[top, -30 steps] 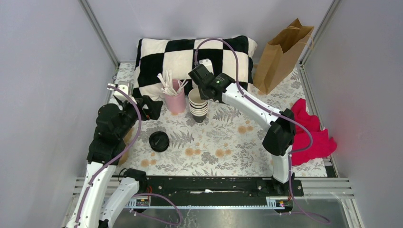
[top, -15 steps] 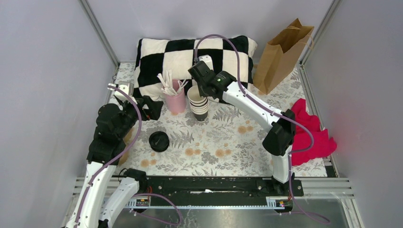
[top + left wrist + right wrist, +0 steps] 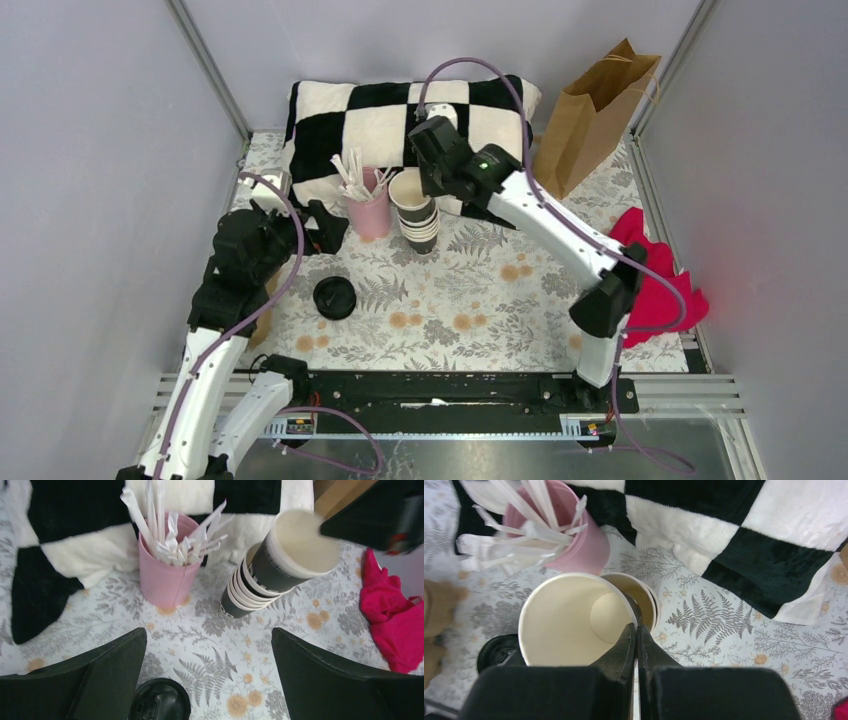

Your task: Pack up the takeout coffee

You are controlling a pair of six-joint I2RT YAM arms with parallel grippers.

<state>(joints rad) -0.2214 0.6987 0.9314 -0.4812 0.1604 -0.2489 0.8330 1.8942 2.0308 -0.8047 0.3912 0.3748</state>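
Right wrist: right gripper clenched thin rim of round, cream-lined paper cup tilted above stack; left gripper gaped open.

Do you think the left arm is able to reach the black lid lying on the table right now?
Probably yes: the left gripper is open, and the black lid lies uncovered close by it, with nothing between.

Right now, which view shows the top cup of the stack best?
Right wrist view: the top cup is large, its rim pinched by the right hand. Left wrist shows its tilted side; top external shows it small.
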